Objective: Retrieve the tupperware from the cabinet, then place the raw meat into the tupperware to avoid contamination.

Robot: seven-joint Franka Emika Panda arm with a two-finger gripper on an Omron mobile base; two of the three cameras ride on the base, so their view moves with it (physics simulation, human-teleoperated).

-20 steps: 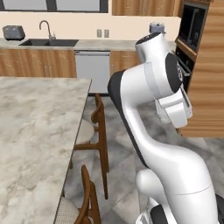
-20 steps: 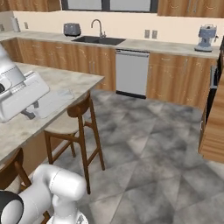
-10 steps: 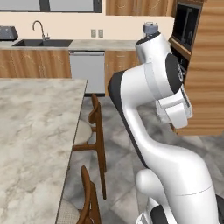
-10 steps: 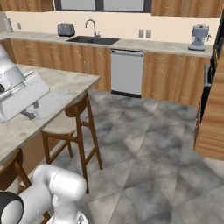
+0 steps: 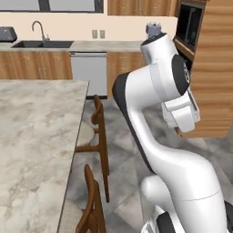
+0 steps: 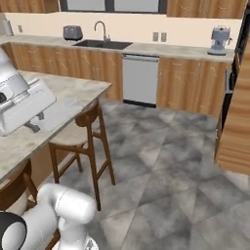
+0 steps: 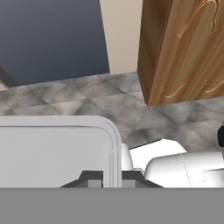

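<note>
Since a second ago the base has turned, so the sink [image 5: 43, 44] and dishwasher [image 5: 89, 73] sit further left in the left base view. Left of the stools [image 6: 80, 136] lies the marble desk [image 5: 32, 136]. Rightmost, the carved cabinet [image 7: 183, 48] stands shut; the tupperware is in the gripper. The gripper is closed on the tupperware's edge, tucked for travel.

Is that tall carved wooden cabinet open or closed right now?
Closed, as far as the hand view shows: the cabinet presents a flat carved door face with no gap or shelf visible. Its handles are out of frame.
</note>
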